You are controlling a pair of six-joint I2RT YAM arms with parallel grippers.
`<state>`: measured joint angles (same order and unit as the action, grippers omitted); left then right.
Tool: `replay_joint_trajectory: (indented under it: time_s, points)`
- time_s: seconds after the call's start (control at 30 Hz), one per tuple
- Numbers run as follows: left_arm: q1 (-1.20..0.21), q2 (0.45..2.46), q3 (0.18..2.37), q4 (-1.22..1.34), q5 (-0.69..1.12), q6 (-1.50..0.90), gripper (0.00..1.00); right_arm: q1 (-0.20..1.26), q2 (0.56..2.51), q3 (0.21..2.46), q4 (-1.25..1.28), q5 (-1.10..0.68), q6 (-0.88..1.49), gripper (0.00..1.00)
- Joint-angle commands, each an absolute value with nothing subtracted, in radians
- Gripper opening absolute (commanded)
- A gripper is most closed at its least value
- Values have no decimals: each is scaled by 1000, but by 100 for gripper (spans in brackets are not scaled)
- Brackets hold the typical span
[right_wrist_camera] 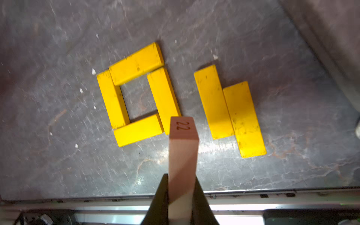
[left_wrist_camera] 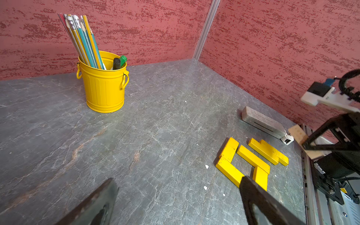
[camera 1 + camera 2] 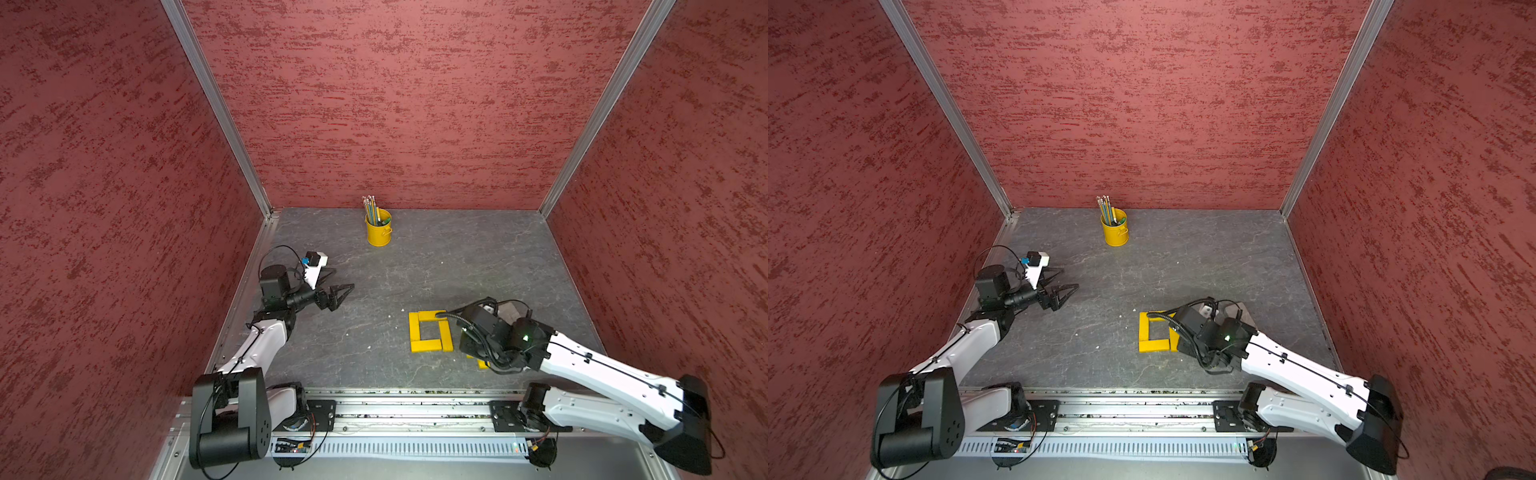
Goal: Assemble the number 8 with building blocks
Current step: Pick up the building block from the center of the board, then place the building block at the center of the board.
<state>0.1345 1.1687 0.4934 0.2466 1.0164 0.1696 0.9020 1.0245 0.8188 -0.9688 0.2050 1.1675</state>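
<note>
Half built, judging by the layout: working on the second loop of the number 8 (image 1: 136, 63), at present showing only as a closed square of four yellow planks (image 1: 113, 99) lying flat on the table (image 2: 155, 126). Carrying the tan plank (image 1: 183, 155) in the right gripper (image 1: 181, 187), clamping one end between both jaws and pointing the free end toward the square's near corner. Hanging clear of the table on the front-rail side of the square. Leaving two spare yellow planks (image 1: 213, 101) flat, touching along their long edges, just beside the square without touching it. Holding the left gripper (image 3: 345, 277) near the left wall, fingers spread apart, gripping nothing, well apart from all planks.

Calling next, most likely, for turning the tan plank level, setting it down as the end bar, and saving room between it and the square for the spares as side bars. Risking a knock against the square's corner while lowering.

Checking containers: one yellow bucket (image 2: 105, 91) standing upright toward the back wall, holding a leaning bundle of pencils (image 2: 83, 39), a black marker (image 2: 116, 63) and a green marker (image 2: 123, 59); holding no planks.
</note>
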Motion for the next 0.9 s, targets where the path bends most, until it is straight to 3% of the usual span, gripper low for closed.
replay_joint_trajectory:
  time_s: [0.0, 0.2, 0.4, 0.87]
  points:
    - [137, 1141, 494, 264, 1026, 166, 100, 798, 1088, 833, -971, 237, 1013, 2]
    - [140, 1138, 498, 256, 1030, 164, 100, 591, 1226, 882, -847, 159, 771, 4]
    - [142, 1142, 499, 257, 1028, 165, 100, 494, 1299, 885, -776, 103, 666, 7]
    - [144, 1159, 495, 270, 1034, 163, 100, 475, 1512, 937, -917, 308, 598, 9]
